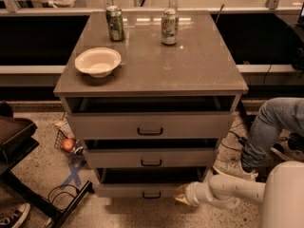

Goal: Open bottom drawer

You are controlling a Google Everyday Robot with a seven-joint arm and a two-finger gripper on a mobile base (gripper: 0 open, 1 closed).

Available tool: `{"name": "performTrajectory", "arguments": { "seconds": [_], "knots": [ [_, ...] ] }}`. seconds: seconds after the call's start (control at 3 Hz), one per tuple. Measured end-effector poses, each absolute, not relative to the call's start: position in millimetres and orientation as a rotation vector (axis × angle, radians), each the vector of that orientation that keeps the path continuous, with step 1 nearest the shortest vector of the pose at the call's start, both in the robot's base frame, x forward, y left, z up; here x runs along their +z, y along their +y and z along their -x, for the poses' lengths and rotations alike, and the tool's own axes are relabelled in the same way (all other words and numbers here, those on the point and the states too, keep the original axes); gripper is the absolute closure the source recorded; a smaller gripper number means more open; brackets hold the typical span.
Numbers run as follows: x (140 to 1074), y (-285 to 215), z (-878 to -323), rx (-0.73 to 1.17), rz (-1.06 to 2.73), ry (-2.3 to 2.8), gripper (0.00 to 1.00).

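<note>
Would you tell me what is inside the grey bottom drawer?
The grey bottom drawer shows only a dark gap; the grey middle drawer above hides its contents. The gripper is beside its right front corner.

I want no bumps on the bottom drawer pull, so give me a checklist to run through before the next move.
1. Bottom drawer handle visible and unblocked: ok.
2. Pincer at the handle: not ok; it sits to the right of it, low by the drawer front.
3. Pincer holding anything: cannot tell.
4. Person's leg apart from the arm: ok, though near.
5. Green can and second can upright on the cabinet top: ok.
</note>
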State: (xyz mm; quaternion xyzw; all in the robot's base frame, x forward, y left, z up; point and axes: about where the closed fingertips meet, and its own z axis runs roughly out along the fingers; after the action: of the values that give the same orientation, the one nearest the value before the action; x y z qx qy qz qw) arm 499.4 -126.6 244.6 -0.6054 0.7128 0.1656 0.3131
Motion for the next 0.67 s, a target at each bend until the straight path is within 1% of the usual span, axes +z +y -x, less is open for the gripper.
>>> {"name": "performTrajectory", "arguments": {
  "seconds": [0.33,0.67],
  "knots": [
    [245.5,-124.8,-501.1,0.437,1.598,1.874,0.13],
    [244.9,-123.1,-500.6,0.440,1.599,1.873,0.00]
  ]
}}
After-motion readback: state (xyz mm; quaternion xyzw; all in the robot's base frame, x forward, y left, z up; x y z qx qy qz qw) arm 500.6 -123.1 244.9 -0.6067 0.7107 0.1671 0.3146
